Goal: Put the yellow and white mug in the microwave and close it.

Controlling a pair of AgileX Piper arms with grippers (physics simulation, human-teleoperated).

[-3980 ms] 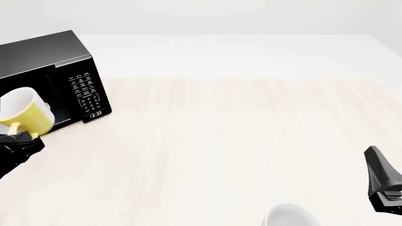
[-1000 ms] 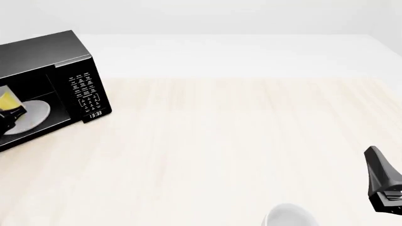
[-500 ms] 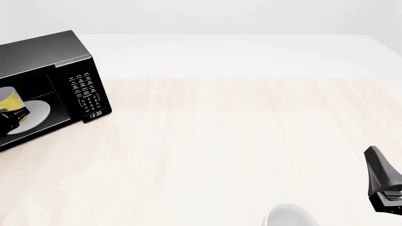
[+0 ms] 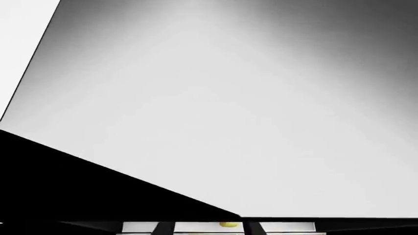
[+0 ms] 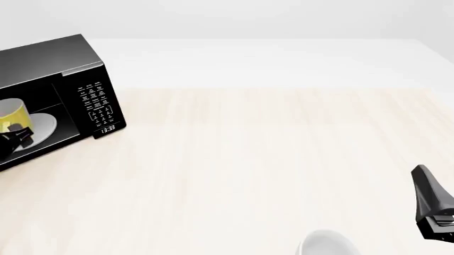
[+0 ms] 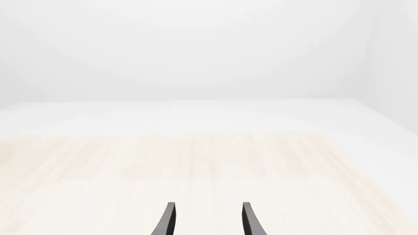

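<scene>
In the front view, the yellow and white mug (image 5: 12, 115) is seen inside the open cavity of the microwave (image 5: 53, 64), standing on the white round plate (image 5: 41, 126) at the far left of the counter (image 5: 269, 159). The mug is upright, its long axis close to vertical and its white-lined mouth turned upward; its handle cannot be made out. The left end effector (image 5: 16, 139) is shown as a dark shape against the mug's lower side, cut by the frame edge, so its opening and grip cannot be told. In the left wrist view only a grey interior wall and a small yellow sliver of the mug (image 4: 228, 224) are given. The right end effector (image 6: 207, 220) is shown in its own wrist view with fingers parted and nothing between them, above bare counter. A white-grey rounded vessel (image 5: 326, 244) is seen only in the front view, near the bottom edge.
</scene>
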